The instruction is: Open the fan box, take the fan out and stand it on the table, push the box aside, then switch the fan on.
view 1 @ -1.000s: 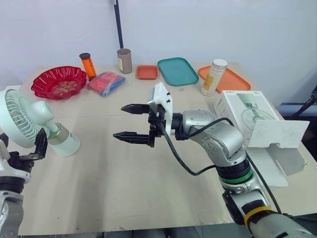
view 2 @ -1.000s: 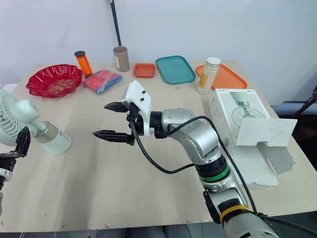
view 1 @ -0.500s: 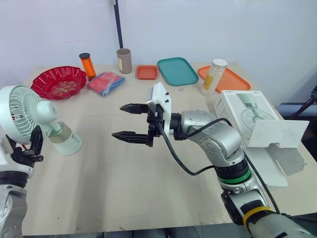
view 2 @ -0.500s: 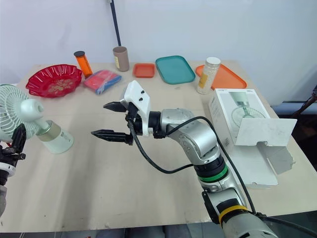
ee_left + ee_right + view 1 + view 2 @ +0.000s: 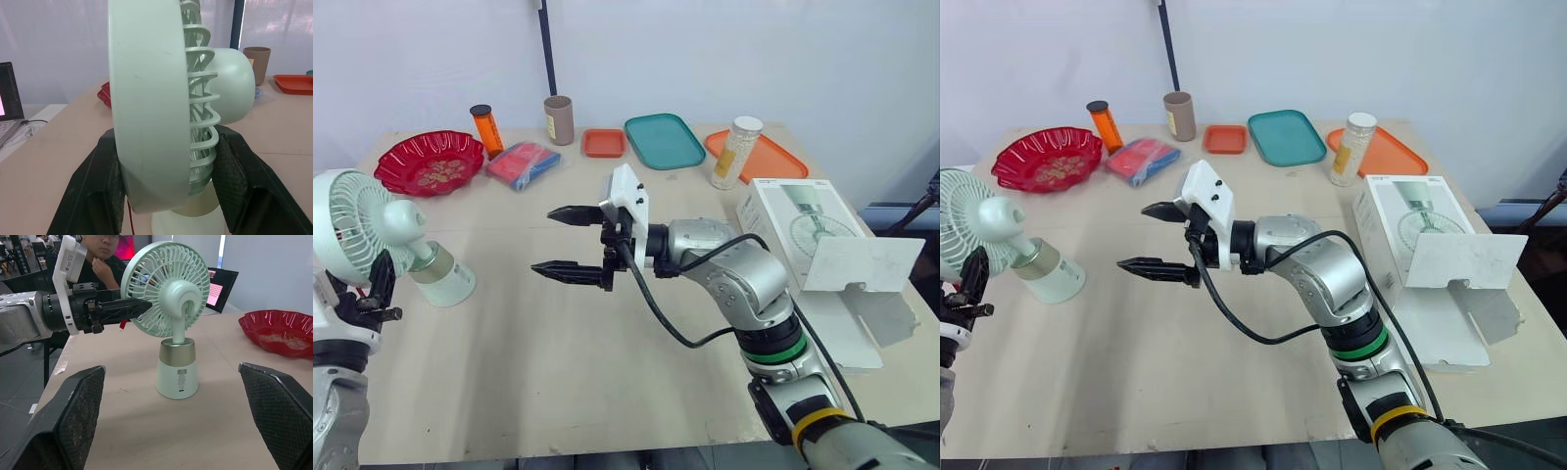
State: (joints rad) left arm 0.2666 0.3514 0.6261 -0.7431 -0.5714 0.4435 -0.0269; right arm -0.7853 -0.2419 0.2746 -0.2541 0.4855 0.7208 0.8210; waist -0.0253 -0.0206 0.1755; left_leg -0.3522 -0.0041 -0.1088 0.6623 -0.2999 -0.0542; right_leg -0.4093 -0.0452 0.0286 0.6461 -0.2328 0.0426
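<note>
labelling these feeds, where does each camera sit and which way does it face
Eye views: on the head, facing forward and down over the table, showing the right claw open, left claw on the fan.
Left wrist view: on that wrist, looking along its fingers clamped on the fan's head.
Right wrist view: on that wrist, facing the fan between its open fingers; left claw and a person show too.
Shared: both wrist views show the fan.

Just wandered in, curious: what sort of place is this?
Probably a robotics lab or office: a beige table of test props such as a red scalloped bowl and teal tray, an open laptop, a person behind, and the left hand gripping a pale green desk fan.
</note>
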